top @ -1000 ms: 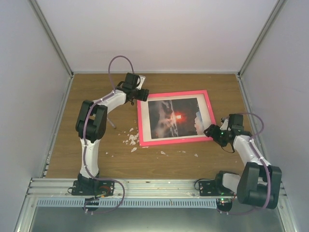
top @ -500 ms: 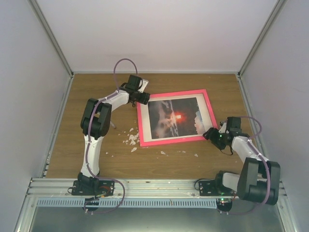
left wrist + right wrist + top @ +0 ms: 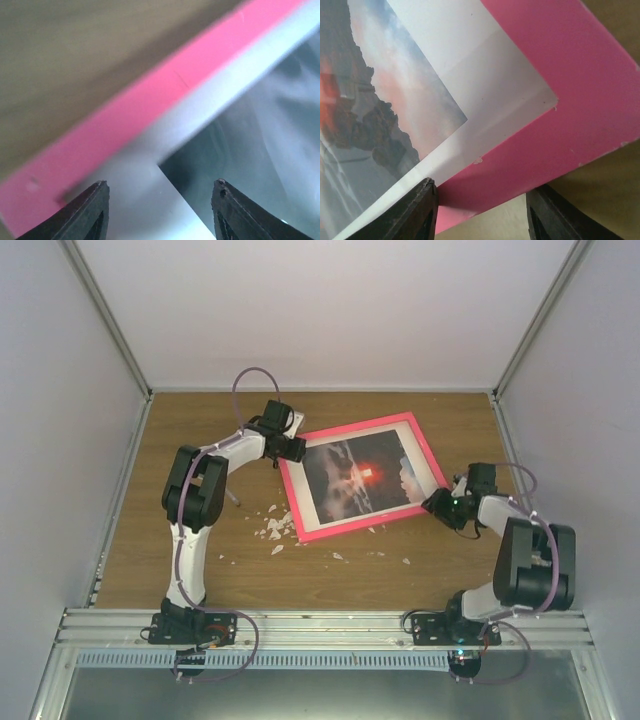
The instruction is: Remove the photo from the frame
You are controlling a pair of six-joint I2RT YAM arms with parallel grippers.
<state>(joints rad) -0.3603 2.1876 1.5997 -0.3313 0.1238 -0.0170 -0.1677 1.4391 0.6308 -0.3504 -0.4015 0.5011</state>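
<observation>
Wood-grain tabletop (image 3: 200, 430) boxed in by plain white panels.
A white back panel (image 3: 320, 310) and side panels (image 3: 60, 440) rise from the tabletop's far and side edges. Aluminium posts (image 3: 105, 315) stand at its far corners, a ribbed aluminium rail (image 3: 330, 625) lines its near edge, and small white scraps (image 3: 272, 528) lie left of its centre. The light is soft and even.

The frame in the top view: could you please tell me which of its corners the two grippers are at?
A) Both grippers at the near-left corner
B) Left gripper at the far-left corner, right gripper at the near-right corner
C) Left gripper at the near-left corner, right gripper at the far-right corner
B: in the top view the left gripper is at the far-left corner of the frame, and the right gripper is at its near-right corner.
</observation>
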